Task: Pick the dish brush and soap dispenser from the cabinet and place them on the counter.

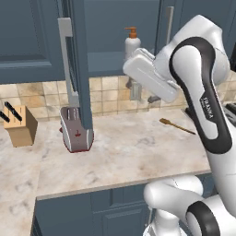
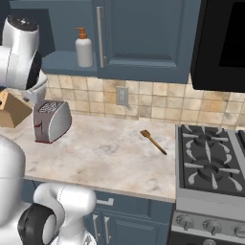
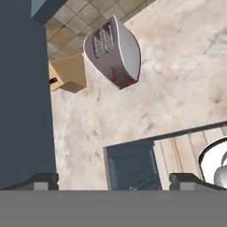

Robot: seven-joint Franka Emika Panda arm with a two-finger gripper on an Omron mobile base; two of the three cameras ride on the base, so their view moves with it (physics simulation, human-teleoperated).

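The arm (image 1: 196, 92) is glossy white with rounded shells, dark grey-black bands at its joints and small "FRANKA" lettering along one link.

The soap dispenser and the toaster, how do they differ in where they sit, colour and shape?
The soap dispenser stands on the shelf of the open cabinet, while the toaster sits below on the counter. The soap dispenser is a slim white bottle with an orange pump top; the toaster is a wider, rounded silver body with slots on top and a red-edged base. Both stand upright, untouched by the gripper.
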